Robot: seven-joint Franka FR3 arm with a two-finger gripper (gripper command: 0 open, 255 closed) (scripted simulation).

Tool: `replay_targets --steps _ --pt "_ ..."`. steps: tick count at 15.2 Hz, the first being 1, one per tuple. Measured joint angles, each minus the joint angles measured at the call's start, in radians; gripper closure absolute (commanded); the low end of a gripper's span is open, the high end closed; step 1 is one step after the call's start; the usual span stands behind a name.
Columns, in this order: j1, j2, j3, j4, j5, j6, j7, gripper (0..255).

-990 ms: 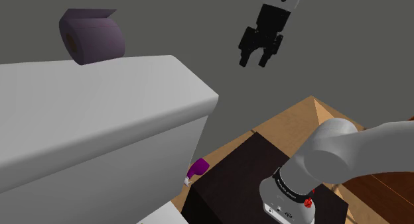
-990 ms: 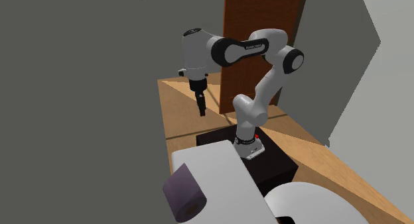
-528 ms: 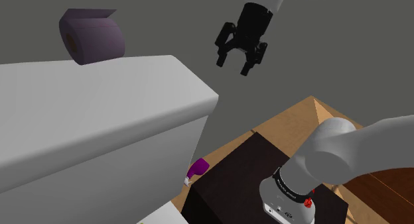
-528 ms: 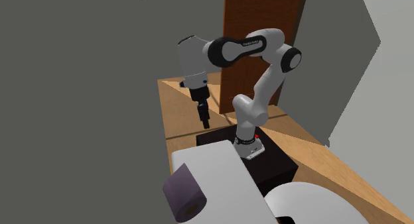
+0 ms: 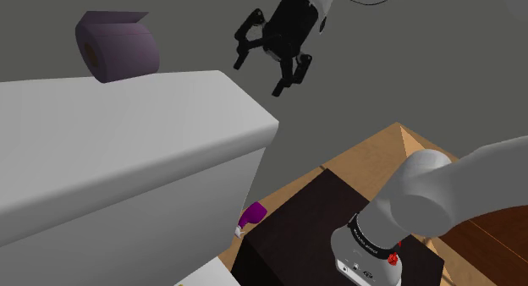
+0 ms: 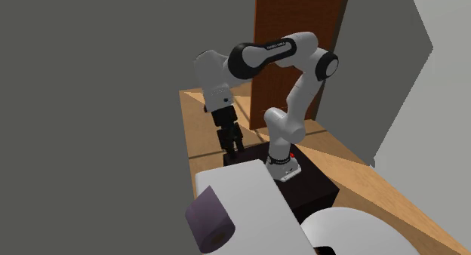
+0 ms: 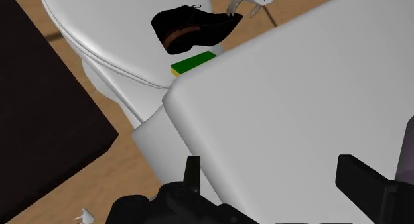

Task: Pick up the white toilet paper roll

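Only unreadable lettering (image 5: 365, 233) rings the black collar (image 5: 386, 239); jaws apart.

The toilet paper roll (image 5: 118, 47) is rendered in a dull purple (not white). It is laid on its side on the flat top of the pale grey toilet tank (image 5: 127, 132), near the end that falls at the shoulder view's upper left. Its round end face, with a brownish core hole, is turned toward that view's left. A loose flap of paper is seen standing off its top. In the second exterior view the roll (image 6: 210, 222) is seen at the tank's near end, end face toward the camera.
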Motion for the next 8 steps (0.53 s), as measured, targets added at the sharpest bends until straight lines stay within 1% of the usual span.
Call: replay_targets --steps 8 --pt "0.043 0.133 0.036 0.072 0.31 0.167 0.147 0"
